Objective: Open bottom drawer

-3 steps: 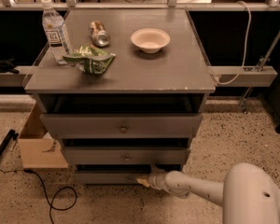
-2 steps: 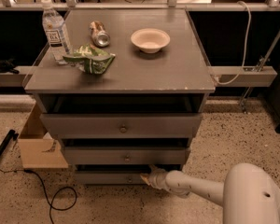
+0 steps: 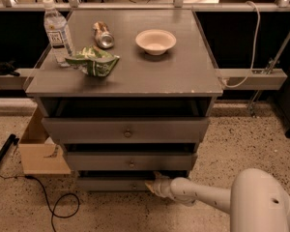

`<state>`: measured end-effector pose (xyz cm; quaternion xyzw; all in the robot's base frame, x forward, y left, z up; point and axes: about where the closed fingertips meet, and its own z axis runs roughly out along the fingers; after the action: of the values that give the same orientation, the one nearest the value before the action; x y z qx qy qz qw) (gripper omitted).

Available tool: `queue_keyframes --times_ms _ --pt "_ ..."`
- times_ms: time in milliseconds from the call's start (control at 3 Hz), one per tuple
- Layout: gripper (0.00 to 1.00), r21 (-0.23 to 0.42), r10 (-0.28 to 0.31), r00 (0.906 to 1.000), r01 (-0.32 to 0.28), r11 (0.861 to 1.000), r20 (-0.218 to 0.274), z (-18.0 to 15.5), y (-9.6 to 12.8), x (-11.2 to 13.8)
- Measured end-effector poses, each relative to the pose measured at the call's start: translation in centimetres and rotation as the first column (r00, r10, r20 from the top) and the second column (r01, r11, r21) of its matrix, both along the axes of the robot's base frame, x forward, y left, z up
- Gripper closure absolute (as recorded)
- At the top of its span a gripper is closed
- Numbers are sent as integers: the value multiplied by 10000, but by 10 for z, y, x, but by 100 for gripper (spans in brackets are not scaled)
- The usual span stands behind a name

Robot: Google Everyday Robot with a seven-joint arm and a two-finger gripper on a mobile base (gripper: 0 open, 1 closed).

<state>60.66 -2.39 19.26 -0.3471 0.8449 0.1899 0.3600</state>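
The bottom drawer [image 3: 111, 184] is the lowest and narrowest of three grey drawer fronts in the cabinet. Its front stands a little forward, with a dark gap above it. My gripper [image 3: 152, 184] is at the end of the white arm [image 3: 198, 195] that reaches in from the lower right. It is low near the floor, right against the drawer's front at about the centre, just to the right of the knob. The middle drawer [image 3: 130, 161] and the top drawer [image 3: 125, 129] both show their small round knobs.
On the cabinet top [image 3: 183, 76] are a water bottle [image 3: 57, 32], a can on its side [image 3: 103, 35], a green chip bag [image 3: 93, 62] and a white bowl [image 3: 155, 41]. A cardboard box [image 3: 38, 151] and a black cable [image 3: 58, 209] lie on the floor to the left.
My gripper has stayed in place at the bottom drawer's front. The drawer fronts and the things on top look the same.
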Motion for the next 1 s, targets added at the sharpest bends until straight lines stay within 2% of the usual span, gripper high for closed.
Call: queue_keyframes --times_ms 667,1000 --pt "100 43 -5 10000 6 10000 -93 1 1 -1" --pt "100 93 -145 9984 150 9998 -545 4 -6 -13"
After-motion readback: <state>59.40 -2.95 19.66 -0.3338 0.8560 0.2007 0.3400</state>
